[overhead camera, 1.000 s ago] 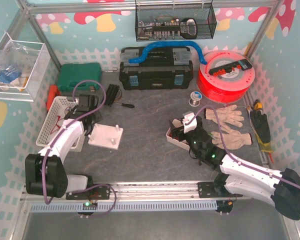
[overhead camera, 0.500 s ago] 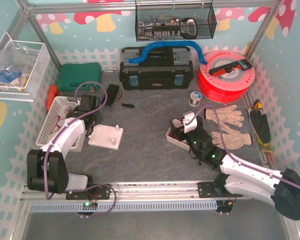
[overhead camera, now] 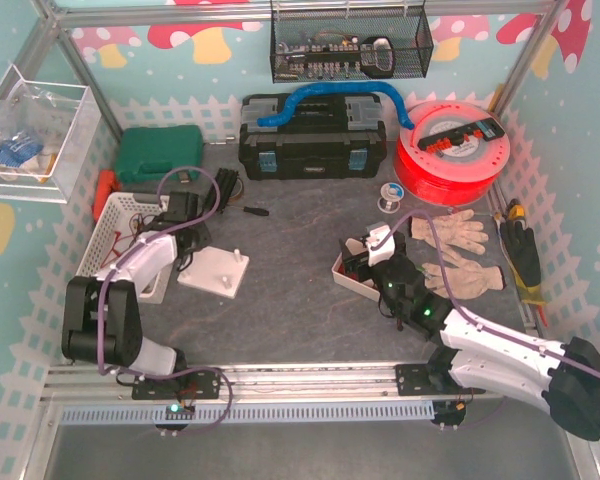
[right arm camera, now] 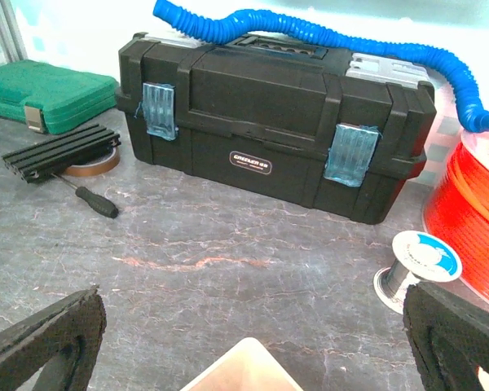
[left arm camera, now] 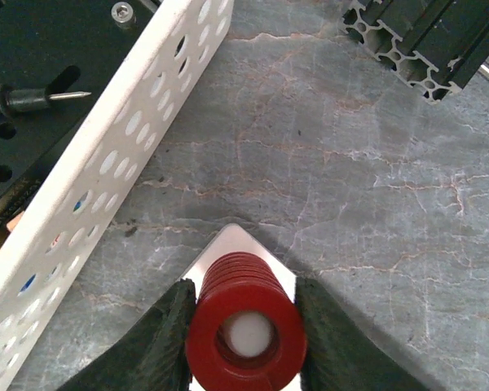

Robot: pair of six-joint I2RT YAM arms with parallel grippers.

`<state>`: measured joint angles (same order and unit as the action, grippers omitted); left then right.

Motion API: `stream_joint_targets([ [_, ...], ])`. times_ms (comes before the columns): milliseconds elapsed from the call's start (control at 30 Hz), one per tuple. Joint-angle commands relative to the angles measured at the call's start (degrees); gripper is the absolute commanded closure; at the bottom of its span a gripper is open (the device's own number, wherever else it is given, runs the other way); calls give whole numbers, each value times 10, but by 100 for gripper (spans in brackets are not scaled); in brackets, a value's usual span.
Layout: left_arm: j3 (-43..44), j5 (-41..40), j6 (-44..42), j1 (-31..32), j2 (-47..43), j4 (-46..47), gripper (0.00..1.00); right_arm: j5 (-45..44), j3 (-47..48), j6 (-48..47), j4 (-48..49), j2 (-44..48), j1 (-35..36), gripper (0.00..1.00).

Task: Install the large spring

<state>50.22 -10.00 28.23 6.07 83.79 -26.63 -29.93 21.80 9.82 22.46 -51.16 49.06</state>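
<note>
The large red spring [left arm camera: 244, 326] stands upright in the left wrist view, and my left gripper [left arm camera: 244, 303] is opening around it, with a dark finger [left arm camera: 159, 342] on each side. A white peg shows through the spring's bore. Under it lies a corner of the white plate [left arm camera: 232, 240]. From above, the left gripper [overhead camera: 187, 237] hangs at the far left corner of that plate [overhead camera: 215, 275], which carries another thin peg [overhead camera: 237, 254]. My right gripper [right arm camera: 253, 326] is wide open with nothing between its fingers, above a small white box [overhead camera: 348, 277].
A white perforated basket [left arm camera: 106, 163] sits just left of the plate. Black aluminium bars [left arm camera: 416, 41] lie beyond it. At the back stand a black toolbox [right arm camera: 269, 122], a green case [overhead camera: 158, 155] and a red filament spool [overhead camera: 450, 150]. Gloves [overhead camera: 460, 250] lie on the right.
The left arm has come down a little, bringing the gripper and spring lower over the plate's corner. The right arm has not moved.
</note>
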Motion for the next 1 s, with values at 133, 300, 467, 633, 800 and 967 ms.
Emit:
stream_joint_targets([
  [133,-9,3,11,-2,3,41,46,-11,-2,-10,15,-10,-3,1],
  [300,-11,16,7,2,-27,42,35,-29,6,-13,11,-28,-3,1],
  [467,-10,73,-15,3,-100,31,24,-61,28,19,-17,-49,-4,1],
  [633,-14,152,-30,3,-187,45,2,-8,54,36,-45,-72,-24,1],
  [800,-35,249,-58,10,-240,61,1,113,112,41,-121,-91,-59,1],
  [967,-96,306,-67,22,-306,104,1,174,141,65,-213,-91,-89,1],
])
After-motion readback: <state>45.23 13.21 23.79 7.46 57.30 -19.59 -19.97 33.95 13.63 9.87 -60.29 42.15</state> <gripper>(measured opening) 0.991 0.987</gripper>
